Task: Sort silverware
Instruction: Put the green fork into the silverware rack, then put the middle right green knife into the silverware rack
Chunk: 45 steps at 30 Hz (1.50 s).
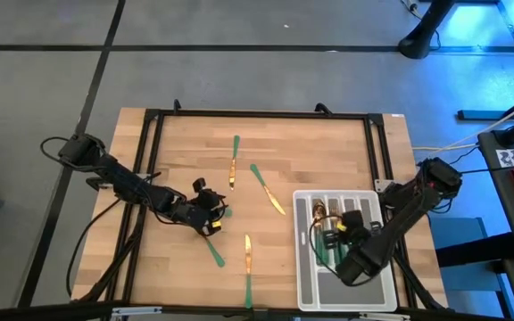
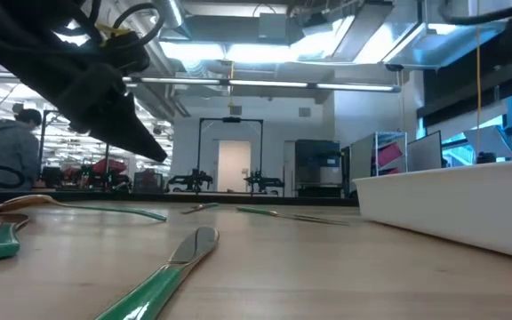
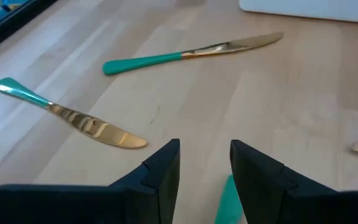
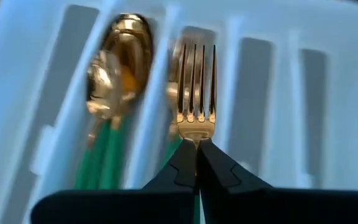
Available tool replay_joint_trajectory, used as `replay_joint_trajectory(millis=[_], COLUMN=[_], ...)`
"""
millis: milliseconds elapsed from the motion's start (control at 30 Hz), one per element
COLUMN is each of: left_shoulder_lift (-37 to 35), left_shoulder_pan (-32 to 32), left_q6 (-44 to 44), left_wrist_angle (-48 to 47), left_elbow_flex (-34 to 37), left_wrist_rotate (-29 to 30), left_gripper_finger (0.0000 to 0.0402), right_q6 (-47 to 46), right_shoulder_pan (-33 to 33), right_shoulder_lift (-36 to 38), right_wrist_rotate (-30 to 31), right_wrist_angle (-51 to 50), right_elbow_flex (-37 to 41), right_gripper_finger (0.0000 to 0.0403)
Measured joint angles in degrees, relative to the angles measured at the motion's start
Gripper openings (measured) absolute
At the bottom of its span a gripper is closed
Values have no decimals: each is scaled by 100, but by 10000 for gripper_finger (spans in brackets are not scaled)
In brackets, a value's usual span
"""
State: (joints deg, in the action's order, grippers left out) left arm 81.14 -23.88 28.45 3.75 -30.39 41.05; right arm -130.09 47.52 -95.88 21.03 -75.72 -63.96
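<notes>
Silverware half sorted — spoons [image 4: 114, 68] in tray [image 1: 306, 290], five pieces loose on surface [image 1: 186, 147]. Right hand [image 4: 197, 152] clamps a fork [image 4: 196, 87] above the tray; left hand [image 3: 205, 163] parted over a green handle [image 3: 229, 200].

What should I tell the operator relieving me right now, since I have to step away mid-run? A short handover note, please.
Right gripper: shut on a fork, held over the tray, above a fork slot.
Left gripper: open, low over the table, a green handle showing between its fingers; nothing gripped yet.
Done: spoons lie in one tray compartment, and some pieces sit in the slot beside it.
Left: place the held fork; five pieces remain loose on the wood, among them two knives ahead of the left gripper.
</notes>
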Motion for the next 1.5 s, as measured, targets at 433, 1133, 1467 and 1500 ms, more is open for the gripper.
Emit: replay_joint_trajectory(millis=[433,1133,1467,1500], left_shoulder_lift=[2,2,2,2], left_shoulder_pan=[144,59,1401,1636], left_q6=[-163,282,1144,946], left_wrist_angle=[356,340,174,247], left_elbow_flex=[-2,-2,-2,-2], left_wrist_rotate=[16,9,-40,-228], left_gripper_finger=[132,132,128,134], right_q6=[305,1628,5183,5502], right_shoulder_pan=[-696,-703,-1107,-1172], right_shoulder_lift=[-10,-6,-8,-8], right_wrist_rotate=[300,2909,4734,4616], right_wrist_angle=[1490,523,3905,4126], right_elbow_flex=[1201,235,202,202], right_gripper_finger=[2,184,183,183])
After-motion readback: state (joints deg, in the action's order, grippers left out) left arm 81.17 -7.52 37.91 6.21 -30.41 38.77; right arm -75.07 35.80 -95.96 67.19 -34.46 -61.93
